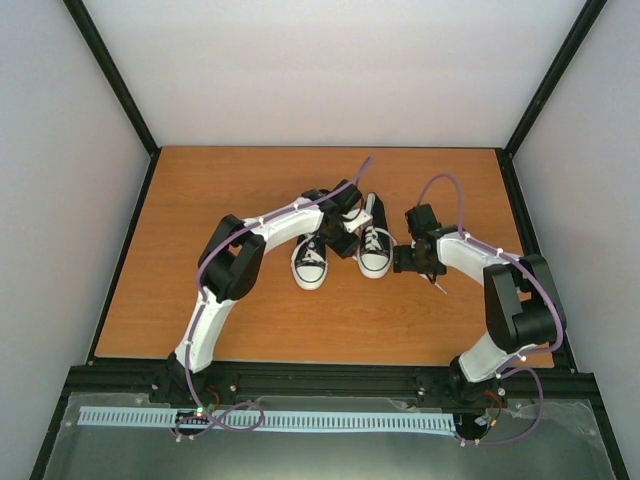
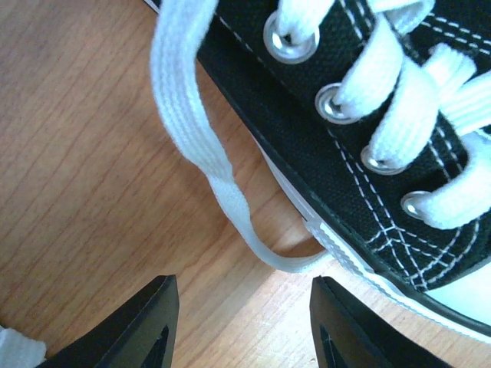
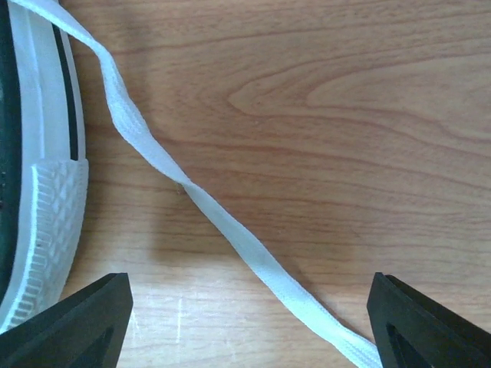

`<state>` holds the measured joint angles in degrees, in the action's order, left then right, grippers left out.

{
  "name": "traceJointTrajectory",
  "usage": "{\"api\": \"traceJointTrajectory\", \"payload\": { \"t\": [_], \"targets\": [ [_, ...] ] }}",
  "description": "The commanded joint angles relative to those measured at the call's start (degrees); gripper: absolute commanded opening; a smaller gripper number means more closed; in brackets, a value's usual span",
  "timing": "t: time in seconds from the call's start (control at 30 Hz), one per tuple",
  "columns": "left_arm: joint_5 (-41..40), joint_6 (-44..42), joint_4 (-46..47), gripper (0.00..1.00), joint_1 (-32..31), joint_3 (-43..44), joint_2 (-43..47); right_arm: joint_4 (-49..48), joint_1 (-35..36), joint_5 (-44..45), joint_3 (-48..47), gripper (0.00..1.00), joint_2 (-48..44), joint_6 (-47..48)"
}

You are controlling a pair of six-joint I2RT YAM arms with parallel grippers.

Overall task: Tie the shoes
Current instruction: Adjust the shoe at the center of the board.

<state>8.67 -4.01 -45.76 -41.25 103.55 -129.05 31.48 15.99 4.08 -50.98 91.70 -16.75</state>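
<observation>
Two black sneakers stand side by side mid-table, toes toward me: the left shoe (image 1: 309,263) and the right shoe (image 1: 375,248). My left gripper (image 1: 343,243) is open, low between the shoes. In its wrist view (image 2: 242,326) a loose white lace (image 2: 198,146) loops on the wood just ahead of its fingertips, beside the black upper with eyelets (image 2: 345,146). My right gripper (image 1: 400,258) is open just right of the right shoe. In its wrist view (image 3: 249,326) a white lace (image 3: 230,230) lies diagonally between the open fingers, untouched, next to the white sole (image 3: 42,199).
The wooden tabletop (image 1: 200,300) has a black frame rail (image 1: 330,375) along the near edge and white walls on three sides. A lace end (image 1: 440,288) trails on the wood under the right wrist.
</observation>
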Motion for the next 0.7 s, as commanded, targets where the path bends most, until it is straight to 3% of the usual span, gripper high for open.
{"api": "traceJointTrajectory", "payload": {
  "t": [0.0,0.17,0.23,0.33,0.47,0.67],
  "targets": [
    [1.4,1.8,1.2,0.51,0.0,2.6,0.5,-0.7,-0.4,1.6,0.5,0.85,1.1,0.1],
    [-1.1,1.6,0.1,0.44,-0.5,4.8,-4.5,-1.1,-0.4,1.2,0.7,0.76,2.0,0.5],
    [-2.0,1.5,0.2,0.44,-0.7,4.7,-5.3,-1.4,-0.4,1.1,1.0,0.67,2.0,0.6],
    [-2.7,1.2,0.5,0.38,-0.7,4.6,-5.7,-1.4,-0.4,0.8,1.1,0.45,2.3,1.1],
    [-3.4,-0.7,-2.8,0.03,-0.6,5.8,-5.7,-1.1,-0.4,0.7,1.2,0.05,1.3,1.9],
    [-1.1,-4.5,-3.1,0.01,-0.6,2.5,4.8,-0.7,-0.8,3.7,0.8,0.03,-4.7,1.7]
  ]
}}
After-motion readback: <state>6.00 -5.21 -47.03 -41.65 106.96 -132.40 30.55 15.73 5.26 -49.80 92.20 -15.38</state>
